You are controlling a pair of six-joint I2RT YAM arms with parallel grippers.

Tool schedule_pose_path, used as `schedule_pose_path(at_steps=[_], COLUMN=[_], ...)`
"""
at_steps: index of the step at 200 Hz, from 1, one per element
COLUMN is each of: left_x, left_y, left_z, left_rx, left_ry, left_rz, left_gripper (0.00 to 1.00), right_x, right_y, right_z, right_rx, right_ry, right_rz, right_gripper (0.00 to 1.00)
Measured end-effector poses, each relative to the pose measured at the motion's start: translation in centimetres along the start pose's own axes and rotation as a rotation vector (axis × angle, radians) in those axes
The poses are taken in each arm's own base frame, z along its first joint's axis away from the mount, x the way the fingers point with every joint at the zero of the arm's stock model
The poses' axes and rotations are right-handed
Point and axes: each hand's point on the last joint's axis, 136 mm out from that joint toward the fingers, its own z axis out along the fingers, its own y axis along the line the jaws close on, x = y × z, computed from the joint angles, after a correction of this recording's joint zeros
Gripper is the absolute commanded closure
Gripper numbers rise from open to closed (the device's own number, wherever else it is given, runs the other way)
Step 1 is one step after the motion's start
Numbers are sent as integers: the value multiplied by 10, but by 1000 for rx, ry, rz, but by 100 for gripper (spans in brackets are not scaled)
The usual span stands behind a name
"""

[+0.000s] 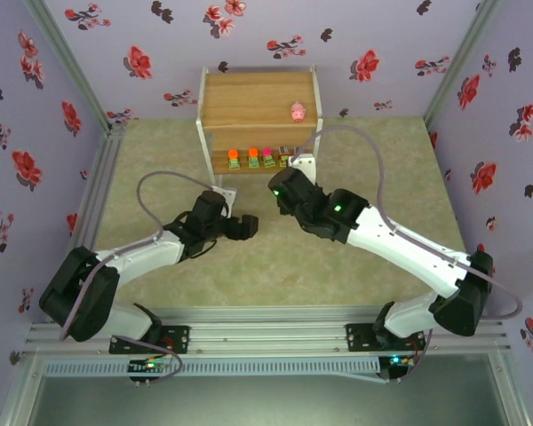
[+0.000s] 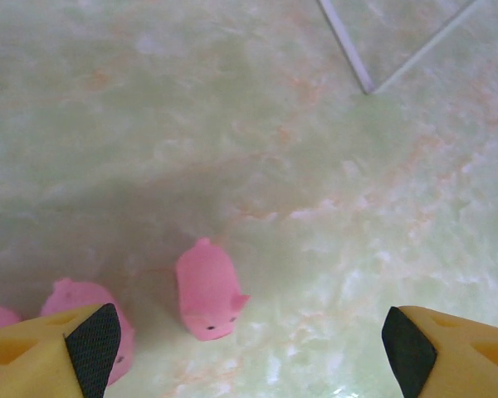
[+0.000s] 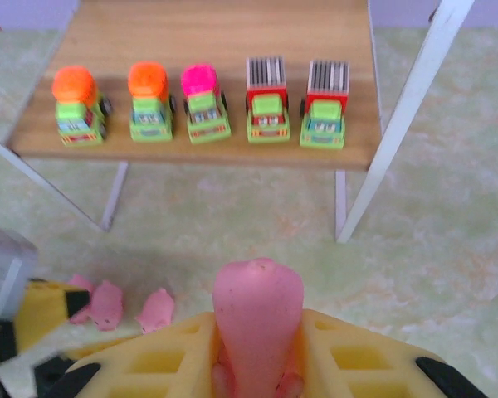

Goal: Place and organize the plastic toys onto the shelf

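- Held pig (image 3: 257, 303) sits pinched between the fingers of the right end effector (image 3: 257, 336), just in front of the shelf (image 3: 224, 37) and not yet set down.
- Five trucks (image 3: 269, 112) stand in a neat row on the shelf's lower tier; that half looks finished.
- One shelved pig (image 1: 298, 111) stands on the shelf's top tier, toward its right end.
- Three loose pigs (image 2: 206, 290) lie on the table (image 2: 332, 166) in front of the shelf's left side.
- Left end effector (image 2: 249, 344) hangs spread above them, gripping nothing.
- Judging by this, six toys are shelved, one is on its way, three wait.
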Motion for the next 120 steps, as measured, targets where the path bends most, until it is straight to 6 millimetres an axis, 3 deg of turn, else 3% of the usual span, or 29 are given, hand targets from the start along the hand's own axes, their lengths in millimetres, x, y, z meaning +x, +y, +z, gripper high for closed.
schedule_pose_path(at_steps=[31, 65, 120], left_x=[4, 4, 2], left_y=[-18, -21, -18], left_z=[0, 0, 0], left_rx=[42, 38, 10], left_ry=[1, -2, -15], left_rz=[59, 86, 107], left_gripper=[13, 13, 13], right_x=[-30, -62, -99], right_y=[3, 8, 16], right_z=[-19, -36, -36], right_rx=[-20, -27, -5], right_ry=[-52, -108, -146], right_rz=[-14, -34, -69], right_gripper=[100, 100, 100])
